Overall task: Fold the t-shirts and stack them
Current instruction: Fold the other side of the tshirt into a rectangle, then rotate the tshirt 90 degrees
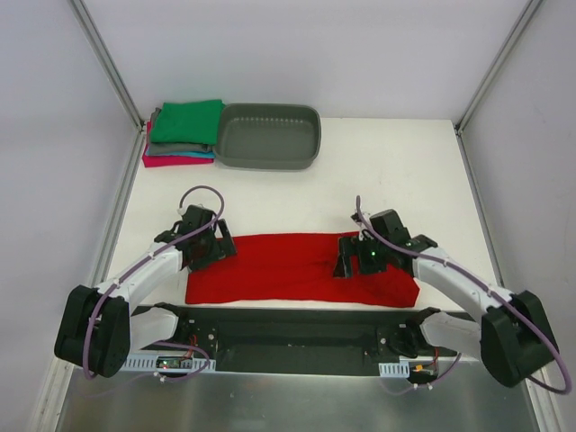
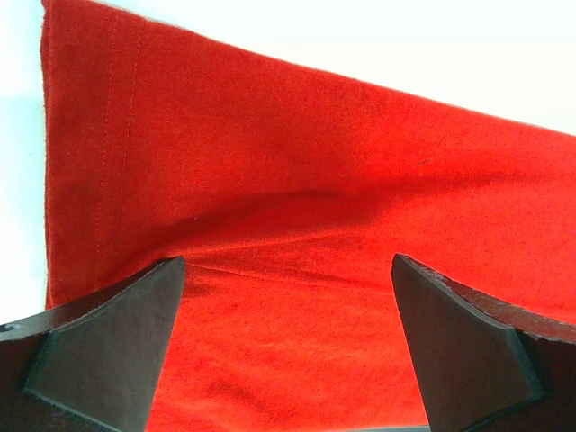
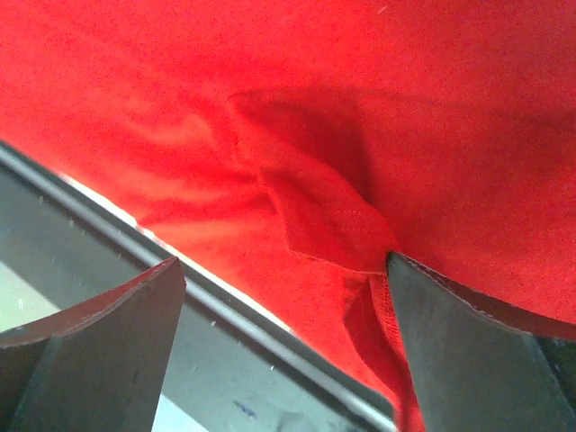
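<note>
A bright red t-shirt (image 1: 297,268) lies flat as a long strip near the front of the table, just beyond the arm bases. My left gripper (image 1: 219,250) hovers over its left end, open, with only red cloth (image 2: 297,180) showing between the fingers (image 2: 108,342). Over the shirt's right part my right gripper (image 1: 349,261) is open too. A small raised fold of red fabric (image 3: 315,207) lies beside its right finger (image 3: 468,351). Folded t-shirts are stacked (image 1: 184,130) at the back left, green on top, with grey, teal and magenta beneath.
A grey oval plastic tub (image 1: 268,135) stands next to the stack at the back. The black base rail (image 1: 297,328) runs along the shirt's near edge and shows in the right wrist view (image 3: 225,360). Frame posts stand at the table's sides.
</note>
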Robot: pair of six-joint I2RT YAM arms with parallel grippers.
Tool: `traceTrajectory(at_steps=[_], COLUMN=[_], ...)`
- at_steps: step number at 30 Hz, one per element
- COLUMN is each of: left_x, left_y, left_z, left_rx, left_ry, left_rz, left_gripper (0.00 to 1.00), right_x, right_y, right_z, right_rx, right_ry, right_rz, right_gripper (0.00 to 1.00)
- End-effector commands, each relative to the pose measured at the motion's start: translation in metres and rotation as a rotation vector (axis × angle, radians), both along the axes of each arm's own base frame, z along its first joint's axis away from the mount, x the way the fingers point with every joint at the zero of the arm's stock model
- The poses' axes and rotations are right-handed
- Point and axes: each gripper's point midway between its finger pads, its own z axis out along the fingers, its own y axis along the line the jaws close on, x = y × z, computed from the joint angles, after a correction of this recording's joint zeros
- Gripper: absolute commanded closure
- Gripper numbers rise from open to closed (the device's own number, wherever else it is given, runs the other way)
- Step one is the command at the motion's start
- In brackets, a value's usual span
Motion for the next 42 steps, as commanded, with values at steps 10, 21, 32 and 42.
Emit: traceTrajectory(at_steps=[10, 21, 32, 42], left_x=[-0.016, -0.022, -0.016, -0.016], left_y=[0.021, 0.020, 0.030, 0.030], left_z=[-0.011, -0.017, -0.015, -0.021], left_rx=[0.095, 0.088, 0.136, 0.141], left_ry=[0.045, 0.073, 0.044, 0.083], left_rz=[0.030, 0.022, 0.059, 0.078], left_gripper=[0.01, 0.01, 0.01, 0.01], right_x=[-0.061, -0.011, -0.035, -0.039], right_y=[-0.007, 0.037, 0.042, -0.003], right_z=[0.044, 0.046, -0.007, -0.003], right_rx=[0.158, 0.250, 0.157, 0.059], right_ry=[-0.160, -0.121, 0.083, -0.016], right_rz=[0.017, -0.056, -0.134, -0.272], right_gripper=[0.04, 0.04, 0.04, 0.04])
